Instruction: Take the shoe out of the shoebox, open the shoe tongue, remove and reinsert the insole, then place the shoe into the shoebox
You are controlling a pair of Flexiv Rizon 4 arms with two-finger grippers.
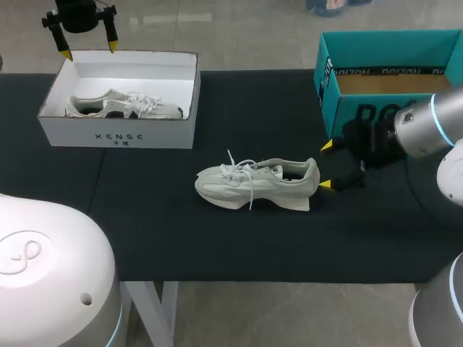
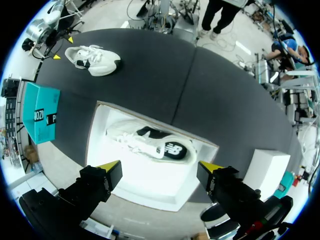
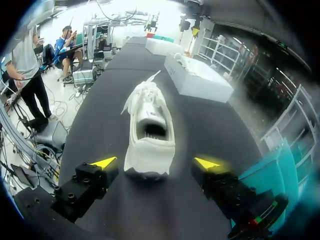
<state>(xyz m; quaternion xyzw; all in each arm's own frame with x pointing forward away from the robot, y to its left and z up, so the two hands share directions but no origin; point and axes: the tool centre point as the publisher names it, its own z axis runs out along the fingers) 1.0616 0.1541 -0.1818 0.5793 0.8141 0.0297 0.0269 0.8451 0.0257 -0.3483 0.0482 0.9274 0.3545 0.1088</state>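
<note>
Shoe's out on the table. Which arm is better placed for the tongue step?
Right, probably. The right gripper is open at the heel of the loose shoe, lined up along it. The left gripper hangs open above the white shoebox, far from that shoe.

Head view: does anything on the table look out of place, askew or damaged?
Nothing stands out. The shoe stands upright on its sole on the table, laces loose, heel toward the open right gripper. A second shoe lies inside the white shoebox. No spill or damage shows.
</note>
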